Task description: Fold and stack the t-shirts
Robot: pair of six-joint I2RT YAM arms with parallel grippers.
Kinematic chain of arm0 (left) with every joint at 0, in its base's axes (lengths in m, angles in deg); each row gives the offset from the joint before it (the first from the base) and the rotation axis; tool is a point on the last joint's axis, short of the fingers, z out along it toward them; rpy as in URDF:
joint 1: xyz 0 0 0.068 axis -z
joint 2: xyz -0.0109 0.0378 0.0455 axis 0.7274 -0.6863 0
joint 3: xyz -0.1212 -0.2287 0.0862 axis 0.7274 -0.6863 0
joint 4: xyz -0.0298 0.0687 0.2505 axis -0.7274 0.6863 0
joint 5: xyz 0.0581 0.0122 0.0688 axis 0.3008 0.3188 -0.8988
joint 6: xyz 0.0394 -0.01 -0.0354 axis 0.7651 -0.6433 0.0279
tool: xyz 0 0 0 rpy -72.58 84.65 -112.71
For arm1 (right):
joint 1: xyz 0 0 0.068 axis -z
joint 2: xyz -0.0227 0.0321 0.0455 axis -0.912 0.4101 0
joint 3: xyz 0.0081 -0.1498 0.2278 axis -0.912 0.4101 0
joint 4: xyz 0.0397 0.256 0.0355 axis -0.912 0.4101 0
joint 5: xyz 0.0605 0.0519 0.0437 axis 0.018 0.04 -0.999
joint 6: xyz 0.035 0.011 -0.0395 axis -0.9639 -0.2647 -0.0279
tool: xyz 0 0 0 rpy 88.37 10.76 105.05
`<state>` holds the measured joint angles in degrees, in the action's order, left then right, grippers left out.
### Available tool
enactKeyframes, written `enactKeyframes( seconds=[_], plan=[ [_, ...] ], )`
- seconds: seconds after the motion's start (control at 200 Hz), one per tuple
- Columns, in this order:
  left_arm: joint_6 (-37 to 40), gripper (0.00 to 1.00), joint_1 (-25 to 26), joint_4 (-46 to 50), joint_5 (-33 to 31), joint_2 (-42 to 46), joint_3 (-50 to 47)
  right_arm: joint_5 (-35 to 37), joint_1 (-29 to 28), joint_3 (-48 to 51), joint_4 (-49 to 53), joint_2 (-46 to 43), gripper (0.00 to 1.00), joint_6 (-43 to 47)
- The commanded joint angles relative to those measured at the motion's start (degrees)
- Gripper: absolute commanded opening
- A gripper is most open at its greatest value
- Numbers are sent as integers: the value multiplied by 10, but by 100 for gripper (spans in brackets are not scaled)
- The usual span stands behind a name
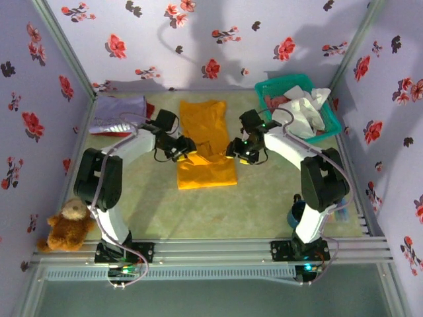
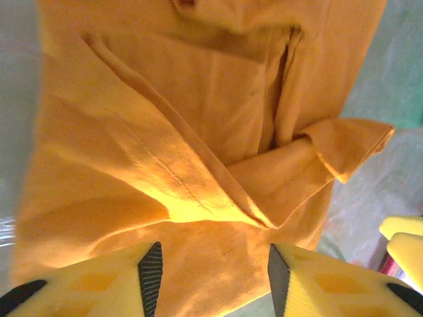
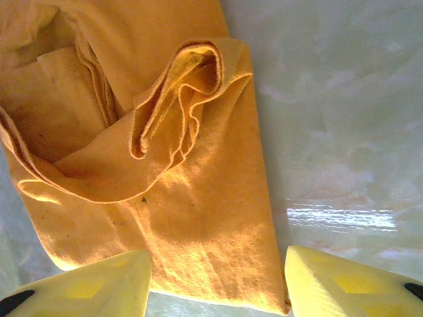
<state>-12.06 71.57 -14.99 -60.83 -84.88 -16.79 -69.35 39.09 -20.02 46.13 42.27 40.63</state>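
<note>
I have the orange t-shirt (image 1: 206,142) lying mid-table, its long axis running from the far edge toward the near one, with the sleeves tucked inward. My left gripper (image 1: 187,150) sits at its left flank and my right gripper (image 1: 236,150) at its right flank. Both are equally near, with jaws parted and nothing held. With the shirt between them, I judge the next fold goes end over end along that axis.

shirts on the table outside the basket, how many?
2: the orange shirt spread out in the middle, and the lavender shirt folded at back left. The red edge under the lavender one may be a third, mostly hidden.
</note>
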Motion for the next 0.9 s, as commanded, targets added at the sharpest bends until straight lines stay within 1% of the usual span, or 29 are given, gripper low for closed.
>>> enactKeyframes(
  seconds=[0.0,0.1,0.165,0.295,0.415,0.445,0.475,0.505,0.65,0.7,0.77,0.895],
  plan=[
    [9,50,23,12,-14,-34,28,1,-2,17,-14,-1,57,-15],
    [25,51,40,43,-41,-53,61,-2,-4,44,-33,-15,57,-27],
    [30,52,46,61,-55,-68,79,-14,-9,70,-63,-25,57,-46],
    [37,52,54,71,-74,-90,99,-14,-30,111,-103,-34,57,-71],
    [40,49,57,79,-79,-107,108,-17,-40,134,-128,-35,57,-86],
    [42,45,58,80,-81,-110,109,-21,-41,140,-138,-37,57,-92],
    [43,36,59,81,-82,-113,109,-27,-44,147,-150,-37,57,-99],
    [43,30,59,81,-83,-114,110,-32,-46,150,-158,-38,57,-104],
    [47,18,58,87,-91,-115,119,-32,-56,164,-181,-38,56,-116],
    [49,9,57,89,-93,-117,123,-33,-57,168,-187,-34,56,-118],
    [51,0,55,92,-97,-116,127,-32,-56,174,-190,-30,56,-117],
    [54,0,47,89,-117,-99,123,-27,-57,185,-194,-32,56,-116]
  ],
)
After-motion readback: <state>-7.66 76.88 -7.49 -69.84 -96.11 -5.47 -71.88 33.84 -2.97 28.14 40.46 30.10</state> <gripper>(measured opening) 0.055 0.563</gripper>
